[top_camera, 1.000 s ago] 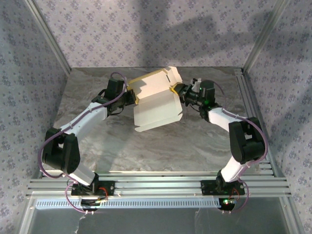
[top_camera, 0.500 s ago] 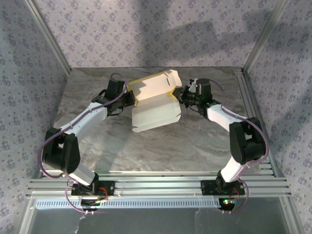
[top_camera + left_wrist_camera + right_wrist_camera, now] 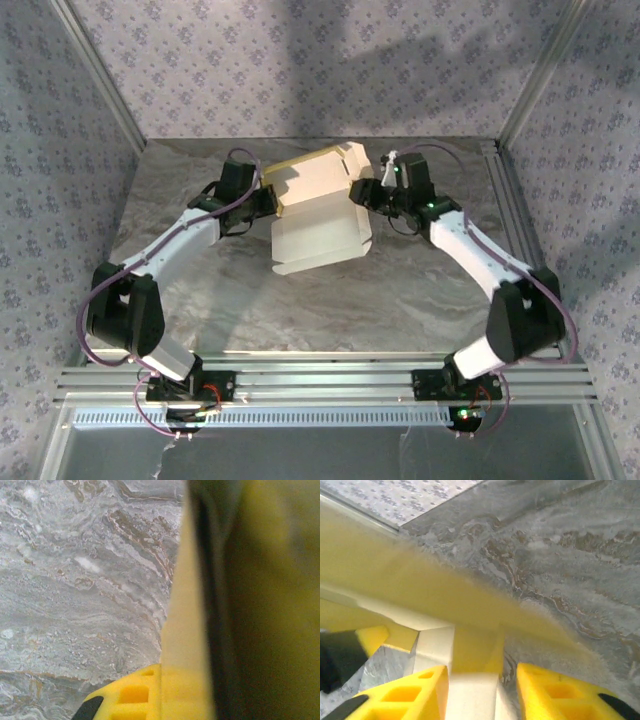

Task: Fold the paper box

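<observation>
Cardboard this thin should be light, springy and easily creased; grip edges near folds. The paper box is held half-folded above the far tabletop, left hand pinching its left edge, right hand spread astride a right flap

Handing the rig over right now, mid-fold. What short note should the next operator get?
Left gripper: shut on the left edge of the paper box.
Right gripper: open, jaws astride a flap at the box's right edge, not clamping it.
Box: held above the far middle of the table, white side up, bent along a crease between two panels.
Done: first creases only.
Left: fold in the flaps and close the box.
</observation>
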`<move>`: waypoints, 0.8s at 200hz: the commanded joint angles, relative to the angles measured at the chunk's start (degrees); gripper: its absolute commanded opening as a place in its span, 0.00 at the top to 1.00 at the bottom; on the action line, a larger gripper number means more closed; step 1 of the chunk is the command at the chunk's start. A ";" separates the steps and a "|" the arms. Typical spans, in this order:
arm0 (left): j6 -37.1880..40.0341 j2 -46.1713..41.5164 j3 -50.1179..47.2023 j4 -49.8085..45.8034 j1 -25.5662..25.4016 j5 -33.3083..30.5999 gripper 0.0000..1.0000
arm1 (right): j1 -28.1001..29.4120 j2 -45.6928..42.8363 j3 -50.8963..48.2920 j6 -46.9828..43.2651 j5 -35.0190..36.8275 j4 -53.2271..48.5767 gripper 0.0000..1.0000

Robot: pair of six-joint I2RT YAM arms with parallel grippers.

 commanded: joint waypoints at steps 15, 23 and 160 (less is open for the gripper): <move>4.60 1.30 6.13 -5.93 3.09 6.68 1.00 | -4.60 -13.75 -4.28 -17.95 -1.45 -0.88 0.43; 5.62 1.76 7.47 -7.92 3.10 6.94 1.00 | -6.01 -13.77 -3.07 -19.86 -2.26 -2.19 0.42; 8.77 4.53 11.51 -14.71 3.10 10.47 1.00 | -1.09 9.31 22.98 -37.85 6.22 -17.91 0.54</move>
